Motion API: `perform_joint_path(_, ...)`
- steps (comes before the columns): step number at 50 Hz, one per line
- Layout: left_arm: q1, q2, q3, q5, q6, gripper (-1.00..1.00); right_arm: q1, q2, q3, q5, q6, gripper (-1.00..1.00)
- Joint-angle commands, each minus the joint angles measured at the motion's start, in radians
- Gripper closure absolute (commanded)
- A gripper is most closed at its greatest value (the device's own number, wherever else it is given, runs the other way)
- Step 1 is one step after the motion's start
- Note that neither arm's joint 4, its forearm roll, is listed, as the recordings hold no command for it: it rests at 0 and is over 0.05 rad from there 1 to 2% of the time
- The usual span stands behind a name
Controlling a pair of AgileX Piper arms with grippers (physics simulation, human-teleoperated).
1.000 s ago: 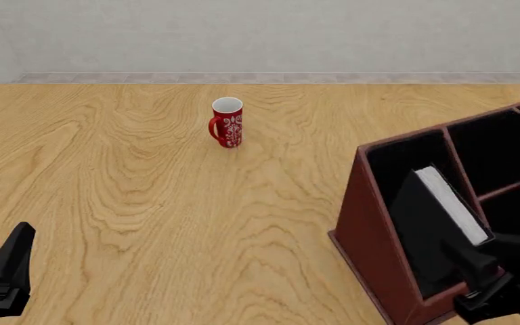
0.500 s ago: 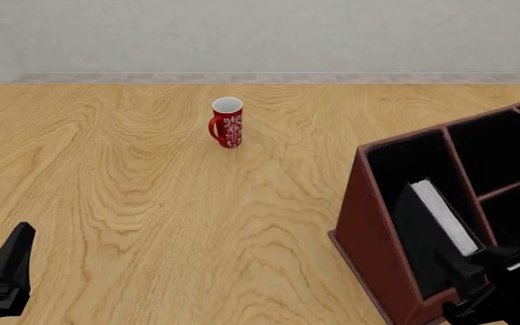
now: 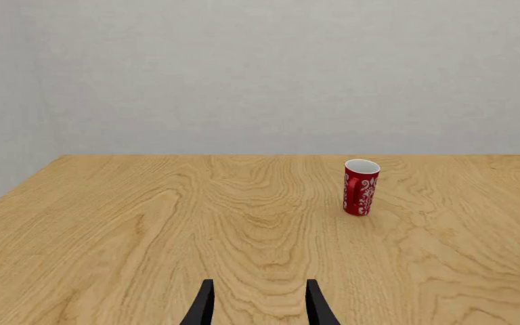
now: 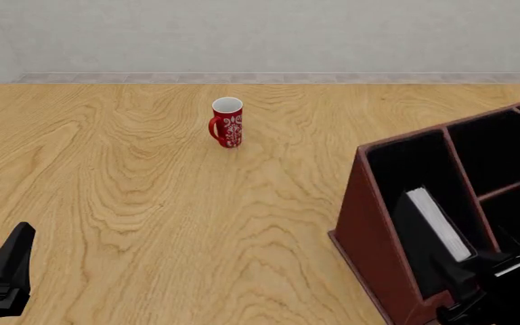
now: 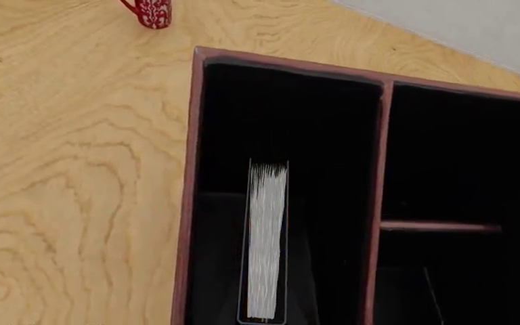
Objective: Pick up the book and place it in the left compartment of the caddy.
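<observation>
The book [image 4: 432, 227] stands on edge inside the left compartment [image 4: 414, 169] of the caddy [image 4: 364, 223], at the lower right of the front view, its white page edges facing up and its black cover leaning slightly toward the compartment's outer wall. Judged from this, the placing is still under way; what remains is for the right arm to finish lowering the book and release it.

The right end effector [image 4: 477, 288] sits at the bottom right corner of the front view, just beside the near end of the book. Its dark fingers merge with the black interior, but they are still pinching the book, and the right wrist view shows no fingers at all. The left end effector [image 3: 255, 305] is spread and empty over the bare surface [image 4: 152, 203], parked at the lower left of the front view.

The right wrist view looks straight down into the caddy, showing the book's page edges as a narrow white strip in the middle of the long slot, apart from the divider. The left wrist view shows only the red mug [image 3: 360, 187] standing upright, well away from the caddy
</observation>
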Motion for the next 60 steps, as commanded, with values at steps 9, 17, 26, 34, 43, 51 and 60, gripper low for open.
perform_joint_path(9,0.0,0.0,0.0,0.0,0.0,-1.0,-0.007,0.025,0.019,-0.048,0.011,1.0)
perform_joint_path(17,0.0,0.0,0.0,0.0,0.0,-1.0,-0.005,0.049,0.031,-0.075,0.012,1.0)
perform_joint_path(26,0.0,0.0,0.0,0.0,0.0,-1.0,-0.01,0.078,0.045,-0.109,0.011,1.0)
perform_joint_path(34,0.0,0.0,0.0,0.0,0.0,-1.0,-0.014,0.11,0.059,-0.148,0.007,1.0)
perform_joint_path(43,0.0,0.0,0.0,0.0,0.0,-1.0,-0.012,0.129,0.076,-0.175,0.004,1.0)
perform_joint_path(51,0.0,0.0,0.0,0.0,0.0,-1.0,-0.018,0.131,0.08,-0.179,0.003,1.0)
perform_joint_path(60,0.0,0.0,0.0,0.0,0.0,-1.0,-0.018,0.132,0.073,-0.176,0.0,-1.0)
